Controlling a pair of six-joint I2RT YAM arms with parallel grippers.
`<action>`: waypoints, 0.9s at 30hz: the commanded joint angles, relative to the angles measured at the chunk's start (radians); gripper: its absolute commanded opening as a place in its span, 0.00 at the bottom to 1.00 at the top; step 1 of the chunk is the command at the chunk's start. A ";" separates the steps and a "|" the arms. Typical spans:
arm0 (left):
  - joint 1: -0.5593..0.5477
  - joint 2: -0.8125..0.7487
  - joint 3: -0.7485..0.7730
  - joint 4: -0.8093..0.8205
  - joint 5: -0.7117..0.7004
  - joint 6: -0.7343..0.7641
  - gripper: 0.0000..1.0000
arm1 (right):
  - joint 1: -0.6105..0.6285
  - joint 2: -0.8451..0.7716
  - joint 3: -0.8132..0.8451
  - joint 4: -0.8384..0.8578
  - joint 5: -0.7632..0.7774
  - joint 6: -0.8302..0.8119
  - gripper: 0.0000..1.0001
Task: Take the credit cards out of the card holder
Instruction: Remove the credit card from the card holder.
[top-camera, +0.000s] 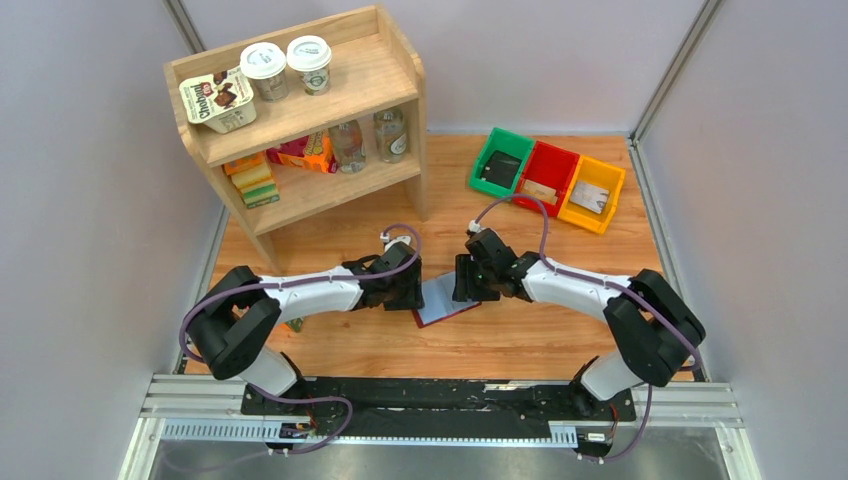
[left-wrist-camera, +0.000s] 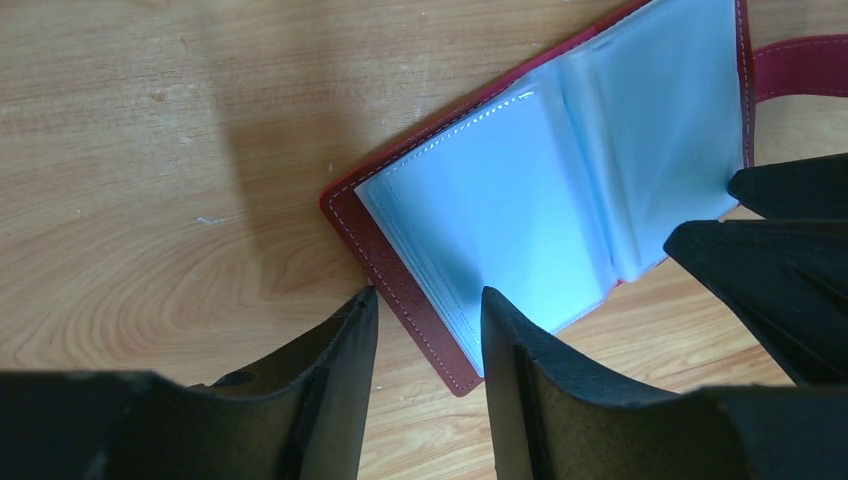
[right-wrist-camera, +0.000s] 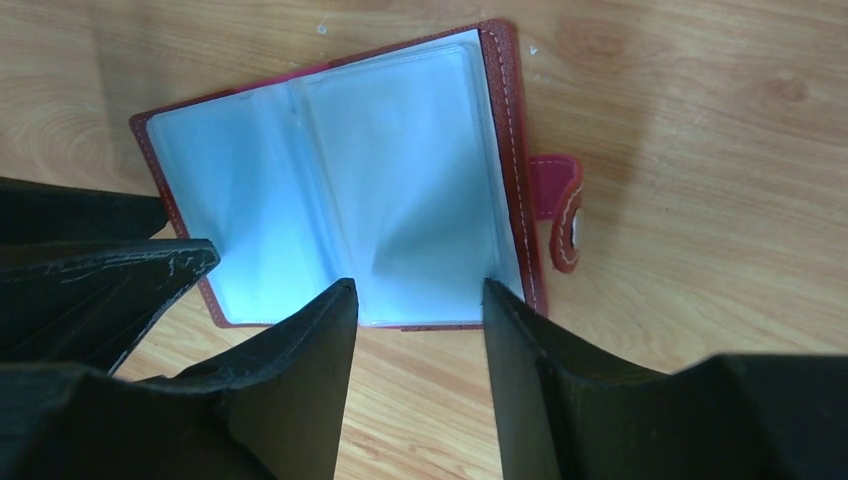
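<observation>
Wooden table, centre: card holder spread open, sleeves up. Left claw open, astride its edge; right claw open opposite. Pin one cover; pinch card edge only, draw out flat.

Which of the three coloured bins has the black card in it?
The green bin, leftmost of the row, holds the black card; the red bin and yellow bin hold paler pieces.

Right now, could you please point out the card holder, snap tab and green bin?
card holder (right-wrist-camera: 400, 170): right wrist view, clear sleeve.
snap tab (right-wrist-camera: 555, 195): right wrist view, red strap.
green bin (top-camera: 484, 158): top view, left wall.
</observation>
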 joint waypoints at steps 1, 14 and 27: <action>-0.010 0.009 -0.036 0.015 -0.004 -0.030 0.50 | 0.005 0.042 0.042 0.039 -0.017 -0.026 0.52; -0.020 0.019 -0.059 0.022 -0.019 -0.031 0.42 | 0.005 -0.007 0.078 -0.062 0.107 -0.081 0.57; -0.030 0.015 -0.062 0.018 -0.022 -0.033 0.40 | 0.005 0.025 0.060 -0.027 0.054 -0.074 0.57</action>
